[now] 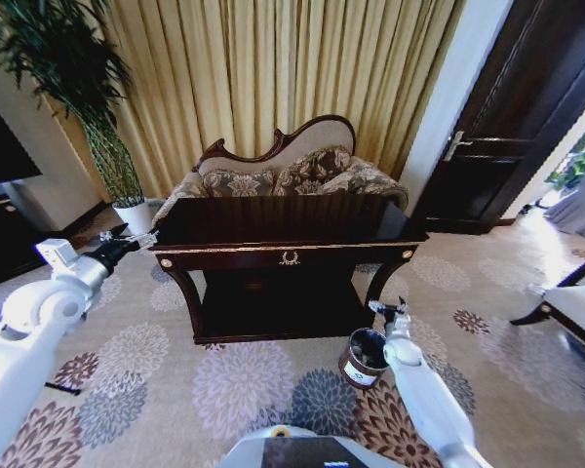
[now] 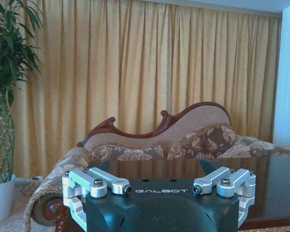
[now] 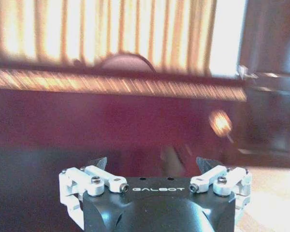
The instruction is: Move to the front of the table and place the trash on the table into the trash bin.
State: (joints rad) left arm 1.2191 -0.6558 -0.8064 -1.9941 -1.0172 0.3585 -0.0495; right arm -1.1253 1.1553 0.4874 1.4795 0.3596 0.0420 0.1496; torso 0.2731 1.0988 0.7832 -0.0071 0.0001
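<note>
Trash: can't spot any on the table (image 1: 273, 222) top; prob. light, crushable, so pinch gently mid-body. Left gripper (image 1: 141, 237) at table's left front corner, right gripper (image 1: 390, 310) by its right leg over the trash bin (image 1: 364, 358), both w/ fingers apart.

I'm looking into a furnished living room of a home or hotel suite. A carved-back patterned sofa (image 1: 283, 168) stands against gold curtains (image 1: 273, 68); just before it is a dark glossy counter (image 1: 288, 255) on floral carpet (image 1: 234, 385), a potted plant (image 1: 88, 107) beside it.
</note>
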